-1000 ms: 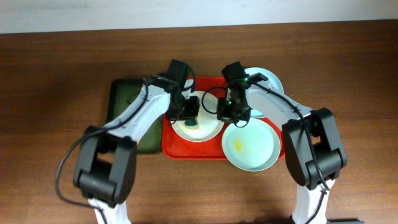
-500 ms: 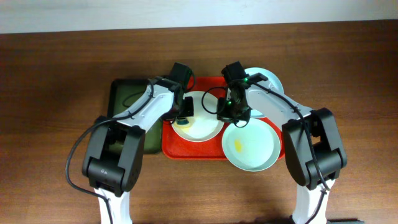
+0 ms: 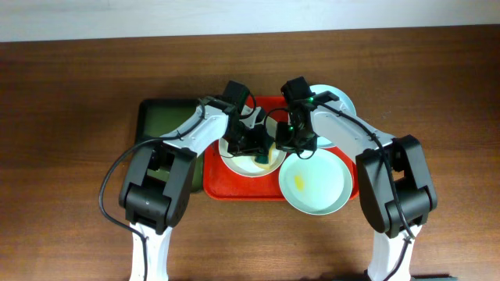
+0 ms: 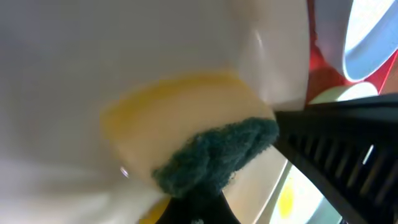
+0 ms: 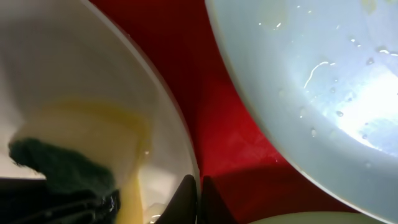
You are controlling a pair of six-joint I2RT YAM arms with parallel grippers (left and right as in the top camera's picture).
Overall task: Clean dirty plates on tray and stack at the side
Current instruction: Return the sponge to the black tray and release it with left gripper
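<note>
- The white plate point(image 3: 244, 162) sits on the left part of the red tray point(image 3: 234, 190), in the middle of the table point(image 3: 70, 94).
- A sponge point(image 4: 180, 127) lies on the white plate. It is yellow with a dark green rough side.
- In the overhead view the sponge is on the right half of the plate, close to the rim.
- The left gripper point(image 3: 256, 150) is over the plate and holds the sponge, closed tight on it. In the left wrist view a dark bit of a finger shows under the green side, and a large dark finger at the right.
- The right gripper point(image 5: 198, 190) pinches the right rim of the white plate, one finger on each side of the rim, with just a thin gap.
- The two grippers are very near each other.
- A pale plate point(image 3: 324, 191) lies just to the right of the white plate. It hangs over the front edge of the red tray.
- It has a yellow spot point(image 3: 299, 183) on it and looks wet.
- A far plate point(image 3: 340, 100) peeks out behind the right arm, at the top right corner of the tray.
- A dark green tray point(image 3: 160, 123) lies just left of the red one, touching it.
</note>
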